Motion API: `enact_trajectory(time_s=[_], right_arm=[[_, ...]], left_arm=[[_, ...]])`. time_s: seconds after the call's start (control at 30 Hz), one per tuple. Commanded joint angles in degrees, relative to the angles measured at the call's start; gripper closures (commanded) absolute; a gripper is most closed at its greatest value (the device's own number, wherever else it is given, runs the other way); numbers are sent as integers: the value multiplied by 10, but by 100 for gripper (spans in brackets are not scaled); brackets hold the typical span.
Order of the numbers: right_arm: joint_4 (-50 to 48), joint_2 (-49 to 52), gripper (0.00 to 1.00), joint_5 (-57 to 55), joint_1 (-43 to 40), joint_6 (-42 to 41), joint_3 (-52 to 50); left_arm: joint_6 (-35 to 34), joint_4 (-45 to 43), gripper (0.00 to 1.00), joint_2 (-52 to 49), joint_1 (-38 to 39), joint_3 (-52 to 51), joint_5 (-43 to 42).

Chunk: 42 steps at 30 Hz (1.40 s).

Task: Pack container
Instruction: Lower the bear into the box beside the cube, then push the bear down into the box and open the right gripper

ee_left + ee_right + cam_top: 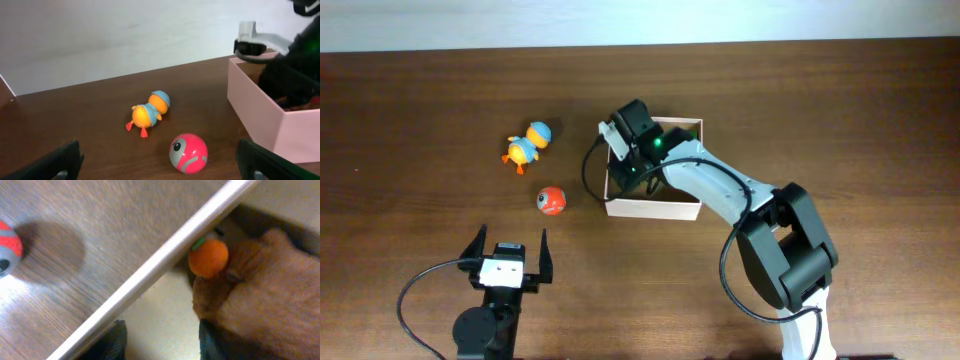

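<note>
A square, shallow container (655, 208) with thin cream walls sits on the dark wood-grain table (420, 100). Inside lie a fuzzy brown plush (265, 300) and a small round orange toy (208, 257). The right gripper (161, 341) hangs over the container's smooth floor, jaws parted and empty. Beside the container are a glossy red-and-grey ball (551, 200) and, farther off, an orange-and-blue plastic duck (527, 146). Well apart, the left gripper (512, 240) gapes wide, holding nothing.

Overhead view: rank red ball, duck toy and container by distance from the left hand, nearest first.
1. red ball: just ahead of the left hand, slightly to its right.
2. duck toy: farther ahead, nearly straight out.
3. container: farthest, well off to the right.
</note>
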<state>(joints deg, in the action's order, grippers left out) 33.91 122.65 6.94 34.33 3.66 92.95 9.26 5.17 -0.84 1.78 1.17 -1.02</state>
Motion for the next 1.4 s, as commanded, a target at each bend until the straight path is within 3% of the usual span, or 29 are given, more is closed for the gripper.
enact_trajectory(time_s=[0.0,0.53,0.8,1.37], right_arm=[[20,4,57,2,7,2,44],[95,4,58,-15,9,11,69],[151,4,75,-16,9,19,69],[226,4,77,-16,9,106,69]], left_arm=[[7,1,1,5,2,-3,6],[7,1,1,5,2,-3,6],[7,1,1,5,2,-3,6],[7,1,1,5,2,-3,6]])
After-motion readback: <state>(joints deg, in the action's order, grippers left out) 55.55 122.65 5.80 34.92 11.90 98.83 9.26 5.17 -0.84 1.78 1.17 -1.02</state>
